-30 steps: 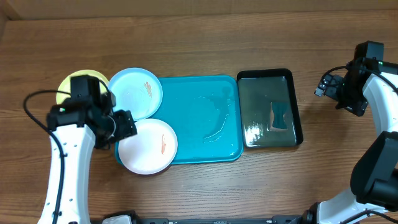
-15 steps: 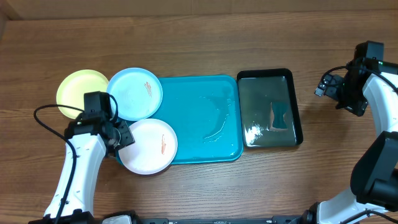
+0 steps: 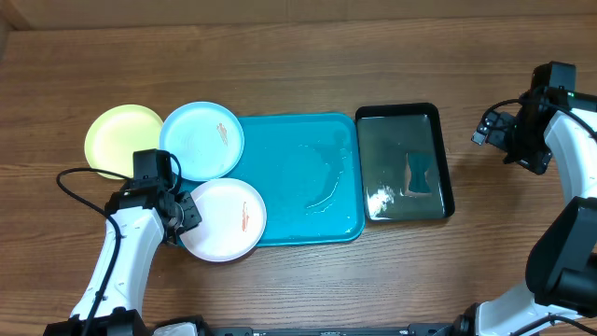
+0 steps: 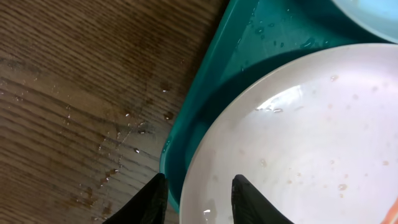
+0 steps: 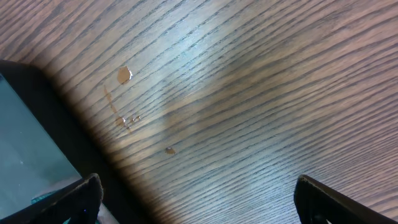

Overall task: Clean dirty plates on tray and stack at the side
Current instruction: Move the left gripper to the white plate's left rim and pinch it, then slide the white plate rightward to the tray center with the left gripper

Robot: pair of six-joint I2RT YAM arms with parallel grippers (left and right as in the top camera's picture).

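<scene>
Overhead, the light blue round plastic plate covers the upper left corner of the large teal-blue rectangular plastic tray and the right edge of the yellow-green round plate. The white round plastic plate lies over the tray's lower left part, and the left arm covers that plate's left rim. The right arm runs off the right edge. Glare on the smaller glossy black rectangular tray leaves its dark teal patch visible. In the left wrist view the white plate is cut by the right and bottom edges, the blue plate is a sliver at upper right, and the left gripper is cut off at the bottom.
</scene>
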